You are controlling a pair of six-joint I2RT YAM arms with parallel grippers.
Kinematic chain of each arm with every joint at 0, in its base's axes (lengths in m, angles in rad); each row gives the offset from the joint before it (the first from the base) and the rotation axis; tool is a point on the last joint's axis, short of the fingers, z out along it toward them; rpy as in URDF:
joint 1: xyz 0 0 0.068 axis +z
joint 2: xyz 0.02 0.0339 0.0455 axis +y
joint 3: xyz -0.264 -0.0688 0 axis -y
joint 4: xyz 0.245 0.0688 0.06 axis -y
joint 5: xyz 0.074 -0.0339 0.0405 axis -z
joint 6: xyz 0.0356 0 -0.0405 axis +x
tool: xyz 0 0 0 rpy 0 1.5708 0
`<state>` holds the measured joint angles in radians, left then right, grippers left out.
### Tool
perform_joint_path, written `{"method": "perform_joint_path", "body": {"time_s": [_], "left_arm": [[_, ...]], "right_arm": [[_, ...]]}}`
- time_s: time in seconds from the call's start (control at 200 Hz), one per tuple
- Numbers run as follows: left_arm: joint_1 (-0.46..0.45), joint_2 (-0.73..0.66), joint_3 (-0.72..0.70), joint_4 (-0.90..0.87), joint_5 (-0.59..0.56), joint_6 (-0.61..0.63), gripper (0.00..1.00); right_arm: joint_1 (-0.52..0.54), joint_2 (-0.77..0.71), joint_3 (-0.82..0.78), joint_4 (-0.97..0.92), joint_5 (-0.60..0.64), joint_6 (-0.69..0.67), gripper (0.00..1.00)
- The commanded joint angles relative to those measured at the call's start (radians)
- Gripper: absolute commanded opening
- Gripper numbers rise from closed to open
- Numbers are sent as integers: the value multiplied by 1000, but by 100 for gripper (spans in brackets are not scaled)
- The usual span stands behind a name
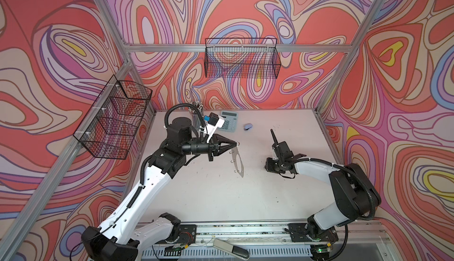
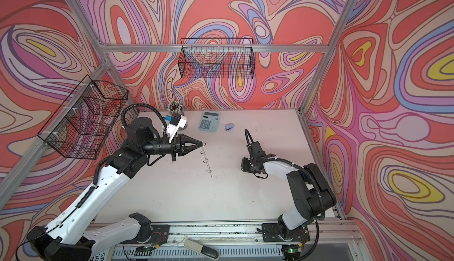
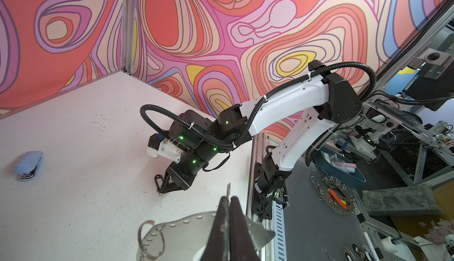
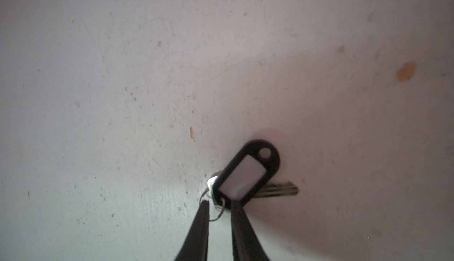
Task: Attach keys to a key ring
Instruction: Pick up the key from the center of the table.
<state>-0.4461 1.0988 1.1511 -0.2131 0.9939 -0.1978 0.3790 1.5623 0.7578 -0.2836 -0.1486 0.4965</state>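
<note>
On table (image 4: 122,75): one key (image 4: 280,189); aloft, one key ring (image 3: 177,234).

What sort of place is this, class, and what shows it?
Probably a robotics lab test cell: two white-and-black robot arms mounted on a metal rail, a silver aluminium frame with swirl-patterned walls, and a grey desk calculator, seemingly a prop.
</note>
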Motion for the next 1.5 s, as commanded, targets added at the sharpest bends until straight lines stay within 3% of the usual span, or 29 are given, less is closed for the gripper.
{"method": "perform_joint_path", "body": {"time_s": [0.0,0.451,0.601,0.671,0.781,1.087,1.492], "left_arm": [[-4,-28,-7,35,24,6,0],[-2,-30,-9,29,24,11,0],[-1,-31,-8,26,26,17,0],[-1,-31,-7,24,26,16,0],[1,-33,-7,21,25,20,0],[9,-37,-11,30,26,13,0],[10,-37,-13,41,20,4,0]], "right_arm": [[-3,-23,-20,-33,27,13,19],[-6,-4,-63,111,-95,166,17],[-5,10,-63,120,-80,176,10],[-6,1,-60,119,-71,180,0],[-6,-37,-44,93,-42,164,0],[1,-230,88,-115,-4,-109,0],[6,-451,172,-297,-273,-365,0]]}}
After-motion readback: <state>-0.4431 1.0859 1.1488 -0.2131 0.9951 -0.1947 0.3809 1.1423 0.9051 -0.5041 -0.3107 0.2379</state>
